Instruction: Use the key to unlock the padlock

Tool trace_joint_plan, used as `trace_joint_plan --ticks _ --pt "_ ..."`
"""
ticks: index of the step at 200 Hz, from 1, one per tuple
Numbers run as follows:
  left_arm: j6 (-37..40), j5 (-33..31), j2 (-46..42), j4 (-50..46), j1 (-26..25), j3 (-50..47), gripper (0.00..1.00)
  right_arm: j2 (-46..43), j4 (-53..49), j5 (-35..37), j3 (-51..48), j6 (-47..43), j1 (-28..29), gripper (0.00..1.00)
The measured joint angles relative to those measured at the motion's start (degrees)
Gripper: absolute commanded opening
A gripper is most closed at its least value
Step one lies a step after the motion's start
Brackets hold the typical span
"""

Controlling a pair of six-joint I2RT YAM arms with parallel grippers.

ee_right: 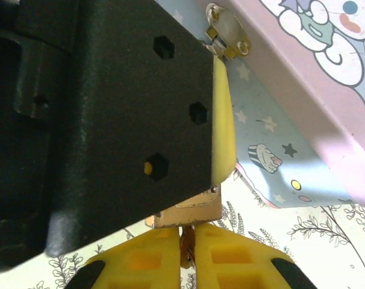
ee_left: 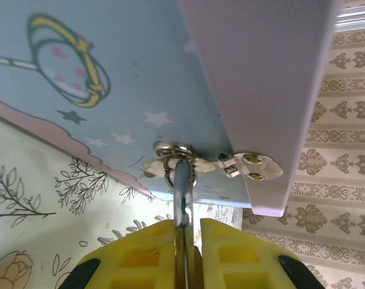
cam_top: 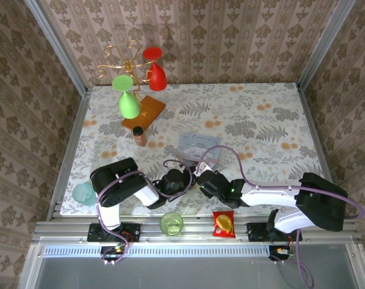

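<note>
While my left hand (ee_left: 185,241) pinches the padlock (ee_right: 188,214) at the tin's (ee_right: 291,150) clasp (ee_left: 249,165), my right hand (ee_right: 187,238), pressed together on what looks like the key (ee_right: 185,253) just beneath, should twist gently, shaft in line with the lock.

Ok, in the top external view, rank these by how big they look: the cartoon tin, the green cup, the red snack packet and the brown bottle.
1. cartoon tin, clearly largest
2. green cup and red snack packet: they look about alike, so I won't rank them
3. brown bottle, smallest
</note>
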Motion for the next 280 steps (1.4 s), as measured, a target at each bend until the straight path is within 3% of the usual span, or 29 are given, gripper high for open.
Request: trace_joint_plan --ticks 18,55,100,165,198,221,235,280 --pt "0.00 0.22 0.00 0.11 0.00 -0.28 0.05 -2.78 3.06 -4.52 -2.84 1.53 -1.90 0.05" --pt "0.00 1.86 -0.87 1.81 -0.17 -0.55 0.18 -14.99 11.54 -22.93 -12.41 7.39 -11.19 0.06" --pt "1.16 2.56 -1.81 3.17 0.02 -2.91 0.36 -19.30 11.58 -32.79 -14.80 11.58 -17.03 0.05" --pt "3.02 2.23 -1.51 3.58 0.76 -3.65 0.27 -12.41 17.51 -40.50 -16.98 17.07 -19.02 0.05" --pt "4.02 3.06 0.96 3.72 1.29 -3.65 0.09 -10.75 19.78 -42.88 -17.31 19.87 -20.70 0.08" --pt "6.21 3.26 1.31 3.69 1.31 -3.65 0.07 -9.79 20.59 -44.78 -17.64 22.14 -22.84 0.11" --pt "7.30 3.26 1.25 3.34 1.31 -3.65 0.07 -9.49 20.48 -44.89 -17.64 22.62 -23.08 0.22" --pt "9.29 3.43 -0.17 0.28 1.57 -3.65 0.13 -10.16 15.54 -43.98 -17.20 22.29 -23.08 0.34"
